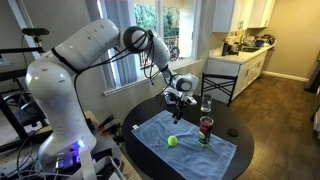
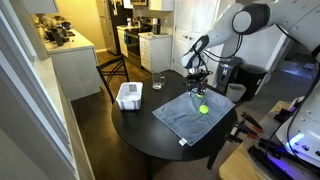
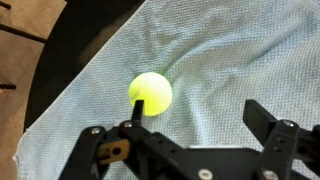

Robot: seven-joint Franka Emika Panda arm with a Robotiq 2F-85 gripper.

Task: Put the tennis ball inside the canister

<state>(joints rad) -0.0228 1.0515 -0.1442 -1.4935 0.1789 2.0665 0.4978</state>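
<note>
The yellow-green tennis ball (image 1: 172, 142) (image 2: 204, 109) lies on a light blue cloth (image 1: 190, 150) on the round dark table. In the wrist view the ball (image 3: 151, 93) sits just beyond my left finger. My gripper (image 1: 180, 99) (image 2: 196, 83) (image 3: 196, 112) hangs open and empty above the cloth, above and a little aside of the ball. The canister (image 1: 206, 131), a clear tube with a red band and dark label, stands upright on the cloth near the ball. In the other exterior view the canister is hidden behind the arm.
A clear drinking glass (image 1: 206, 104) (image 2: 158, 82) stands on the table. A white mesh basket (image 2: 129, 96) sits near the table edge. A small dark disc (image 1: 232, 132) lies on the table. A chair (image 1: 222, 82) and kitchen counters stand beyond.
</note>
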